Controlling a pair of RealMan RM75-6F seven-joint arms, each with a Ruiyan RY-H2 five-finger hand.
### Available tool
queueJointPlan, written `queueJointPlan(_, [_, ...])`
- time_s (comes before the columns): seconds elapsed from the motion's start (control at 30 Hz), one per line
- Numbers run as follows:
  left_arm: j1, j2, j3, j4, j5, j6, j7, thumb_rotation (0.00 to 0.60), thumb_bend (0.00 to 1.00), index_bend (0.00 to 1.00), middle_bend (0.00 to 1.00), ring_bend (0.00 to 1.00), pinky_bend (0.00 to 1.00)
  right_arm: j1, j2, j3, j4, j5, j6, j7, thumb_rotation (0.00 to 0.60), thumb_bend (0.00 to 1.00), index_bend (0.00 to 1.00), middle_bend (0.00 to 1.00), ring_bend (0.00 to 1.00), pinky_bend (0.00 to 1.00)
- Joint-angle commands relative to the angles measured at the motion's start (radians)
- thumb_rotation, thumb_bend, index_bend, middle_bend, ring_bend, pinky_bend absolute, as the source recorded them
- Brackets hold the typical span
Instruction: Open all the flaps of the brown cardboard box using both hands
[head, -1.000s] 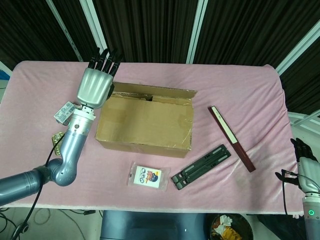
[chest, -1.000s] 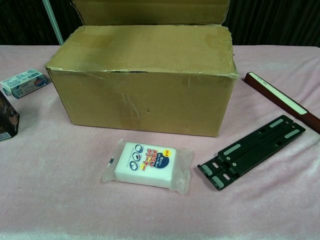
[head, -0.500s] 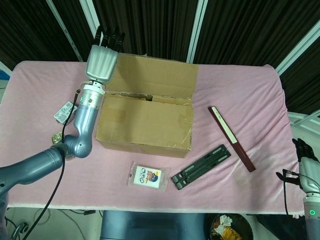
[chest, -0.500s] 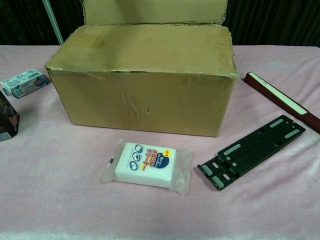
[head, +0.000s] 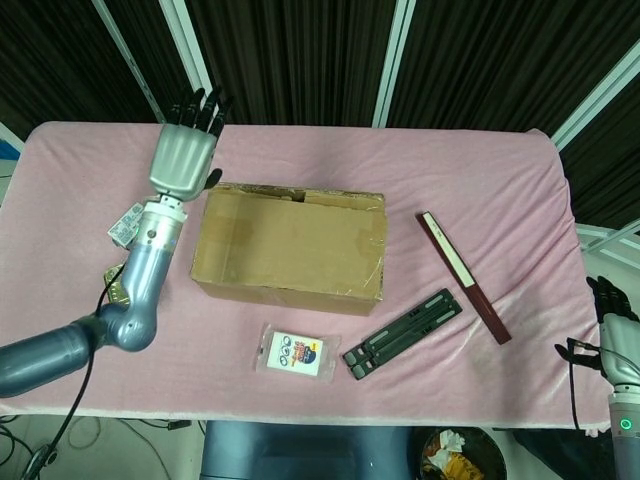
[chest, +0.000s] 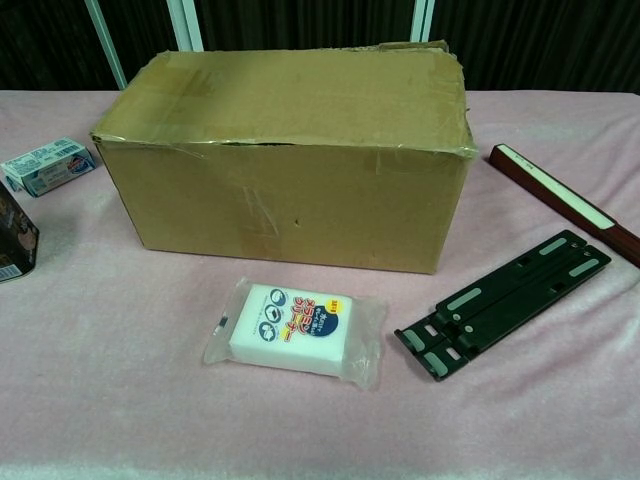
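The brown cardboard box (head: 290, 245) sits mid-table; in the chest view the cardboard box (chest: 290, 170) fills the upper middle. Its near long flap lies flat over the top. No flap stands above the box now, and a thin dark gap shows along the far top edge. Whether the far flap hangs down behind is hidden. My left hand (head: 182, 160) hovers beside the box's far left corner, fingers straight and apart, holding nothing. My right hand (head: 618, 335) stays low at the table's right front edge, far from the box and holding nothing. Neither hand appears in the chest view.
A wrapped sponge pack (head: 295, 352) and a black folding stand (head: 403, 333) lie in front of the box. A long dark red case (head: 463, 275) lies to its right. A small white carton (head: 128, 222) and a dark packet (chest: 15, 240) sit to its left.
The far flap, lifted upright by my left hand half a second ago, has dropped out of sight. My left hand has moved leftward to the box's far left corner. The right hand stayed put.
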Motion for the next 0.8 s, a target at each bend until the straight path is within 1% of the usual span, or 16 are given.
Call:
queueJointPlan(0.03, [0.231, 0.196, 0.121, -0.296, 0.095, 0.159, -0.097, 0.6, 0.15, 0.0, 0.0, 0.0, 0.0, 0.001, 0.004, 0.003, -0.008, -0.004, 0.014, -0.017, 0.6, 0.2, 0.0, 0.0, 0.0, 0.24])
queueJointPlan(0.1, [0.294, 0.235, 0.162, -0.352, 0.129, 0.203, -0.127, 0.6, 0.15, 0.0, 0.0, 0.0, 0.0, 0.002, 0.006, 0.004, -0.013, -0.008, 0.022, -0.033, 0.6, 0.2, 0.0, 0.0, 0.0, 0.24])
queueJointPlan(0.13, [0.338, 0.258, 0.191, -0.381, 0.163, 0.238, -0.151, 0.6, 0.15, 0.0, 0.0, 0.0, 0.0, 0.004, 0.008, 0.005, -0.018, -0.012, 0.029, -0.047, 0.6, 0.2, 0.0, 0.0, 0.0, 0.24])
queueJointPlan(0.2, [0.396, 0.283, 0.235, -0.4, 0.216, 0.287, -0.184, 0.6, 0.15, 0.0, 0.0, 0.0, 0.0, 0.008, 0.01, 0.007, -0.026, -0.017, 0.037, -0.066, 0.6, 0.2, 0.0, 0.0, 0.0, 0.24])
queueJointPlan(0.23, [0.438, 0.295, 0.266, -0.402, 0.258, 0.324, -0.211, 0.6, 0.14, 0.0, 0.0, 0.0, 0.0, 0.011, 0.011, 0.01, -0.035, -0.018, 0.041, -0.078, 0.6, 0.2, 0.0, 0.0, 0.0, 0.24])
queueJointPlan(0.33, [0.516, 0.307, 0.33, -0.385, 0.329, 0.387, -0.26, 0.6, 0.13, 0.0, 0.0, 0.0, 0.0, 0.027, 0.015, 0.02, -0.054, -0.019, 0.041, -0.108, 0.6, 0.2, 0.0, 0.0, 0.0, 0.24])
queueJointPlan(0.37, [0.552, 0.308, 0.358, -0.372, 0.359, 0.416, -0.286, 0.6, 0.13, 0.0, 0.0, 0.0, 0.0, 0.039, 0.017, 0.028, -0.069, -0.017, 0.035, -0.122, 0.6, 0.2, 0.0, 0.0, 0.0, 0.24])
queueJointPlan(0.43, [0.598, 0.303, 0.391, -0.354, 0.386, 0.451, -0.326, 0.6, 0.13, 0.0, 0.0, 0.0, 0.0, 0.06, 0.021, 0.045, -0.094, -0.014, 0.023, -0.135, 0.6, 0.22, 0.0, 0.0, 0.0, 0.24])
queueJointPlan(0.47, [0.623, 0.299, 0.406, -0.341, 0.394, 0.47, -0.346, 0.6, 0.13, 0.0, 0.0, 0.0, 0.0, 0.078, 0.023, 0.058, -0.113, -0.014, 0.012, -0.137, 0.6, 0.26, 0.0, 0.0, 0.0, 0.24])
queueJointPlan(0.53, [0.655, 0.289, 0.424, -0.318, 0.406, 0.494, -0.375, 0.6, 0.13, 0.0, 0.0, 0.0, 0.0, 0.105, 0.028, 0.079, -0.14, -0.006, -0.013, -0.14, 0.6, 0.42, 0.0, 0.0, 0.0, 0.24])
queueJointPlan(0.63, [0.712, 0.263, 0.45, -0.265, 0.411, 0.528, -0.431, 0.6, 0.14, 0.0, 0.0, 0.0, 0.0, 0.183, 0.047, 0.137, -0.191, 0.026, -0.093, -0.142, 0.6, 0.65, 0.0, 0.02, 0.03, 0.23])
queueJointPlan(0.67, [0.724, 0.254, 0.454, -0.25, 0.411, 0.531, -0.448, 0.6, 0.14, 0.0, 0.0, 0.0, 0.0, 0.213, 0.052, 0.158, -0.204, 0.041, -0.123, -0.143, 0.6, 0.71, 0.02, 0.04, 0.05, 0.24])
queueJointPlan(0.73, [0.739, 0.243, 0.457, -0.231, 0.409, 0.534, -0.472, 0.6, 0.14, 0.0, 0.0, 0.0, 0.0, 0.256, 0.055, 0.187, -0.216, 0.069, -0.165, -0.147, 0.6, 0.76, 0.06, 0.06, 0.07, 0.24])
queueJointPlan(0.8, [0.754, 0.228, 0.459, -0.206, 0.408, 0.534, -0.5, 0.6, 0.14, 0.0, 0.0, 0.0, 0.0, 0.323, 0.049, 0.228, -0.22, 0.105, -0.219, -0.16, 0.6, 0.78, 0.11, 0.1, 0.11, 0.26])
